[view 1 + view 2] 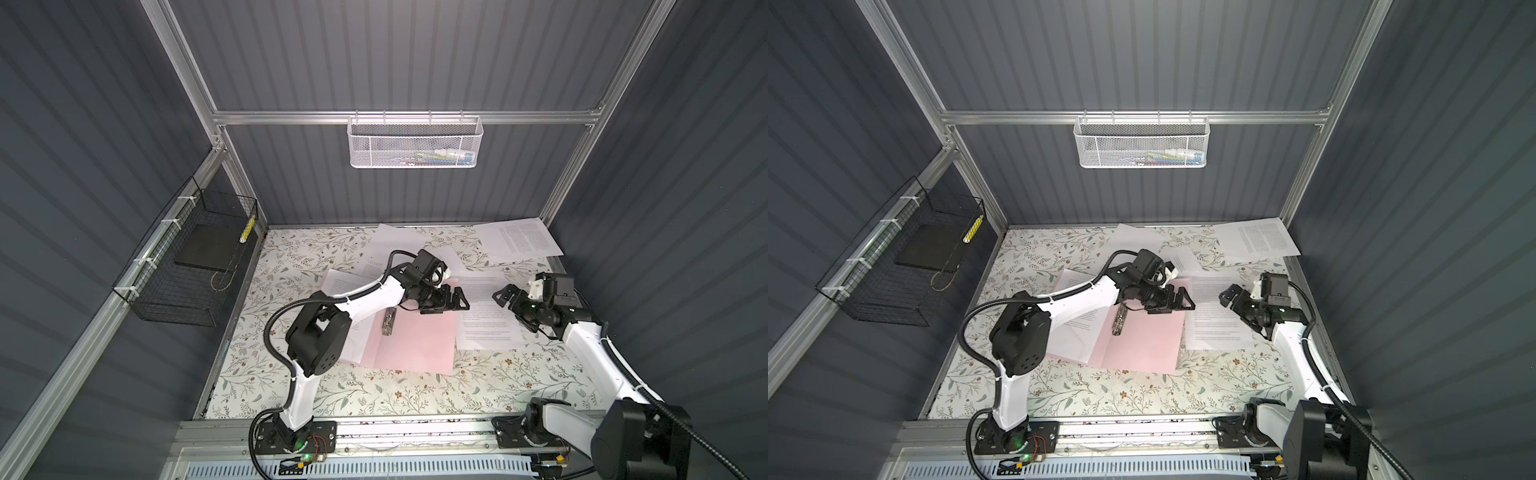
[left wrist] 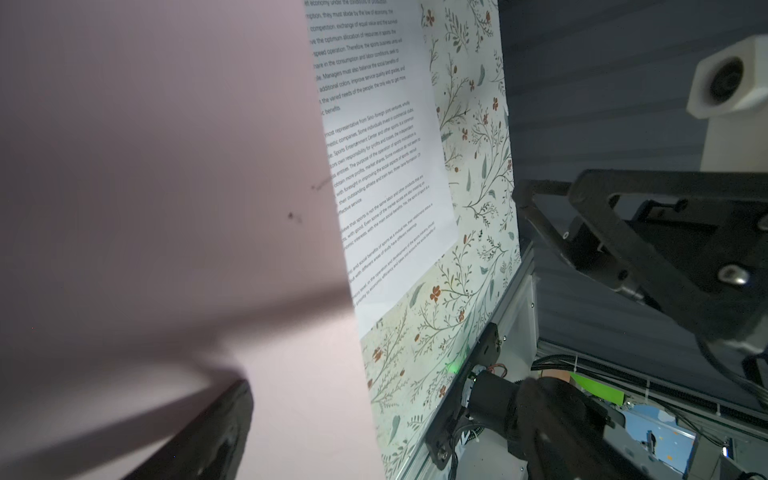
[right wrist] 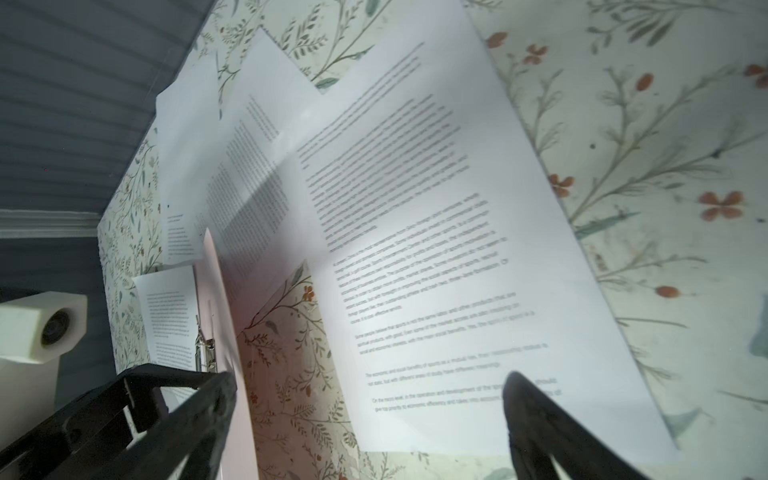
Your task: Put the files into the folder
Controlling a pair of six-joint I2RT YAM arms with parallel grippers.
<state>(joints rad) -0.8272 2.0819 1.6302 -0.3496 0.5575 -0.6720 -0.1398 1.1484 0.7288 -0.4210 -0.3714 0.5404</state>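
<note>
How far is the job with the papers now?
Done: the folder lies open, one sheet apparently on its left half. In hand: nothing; left claw and right claw are open, empty. Left: the sheet beside the folder and the back sheets lie loose.

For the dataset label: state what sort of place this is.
Probably a robot test cell, not an office: grey walls on an aluminium frame, a left arm and right arm mounted at the front, printed sheets and a pink folder staged on a floral tabletop.

The folder (image 1: 415,345) is coloured pale pink, the files (image 1: 490,328) printed black on white — the desk (image 1: 415,397) patterned with flowers.
</note>
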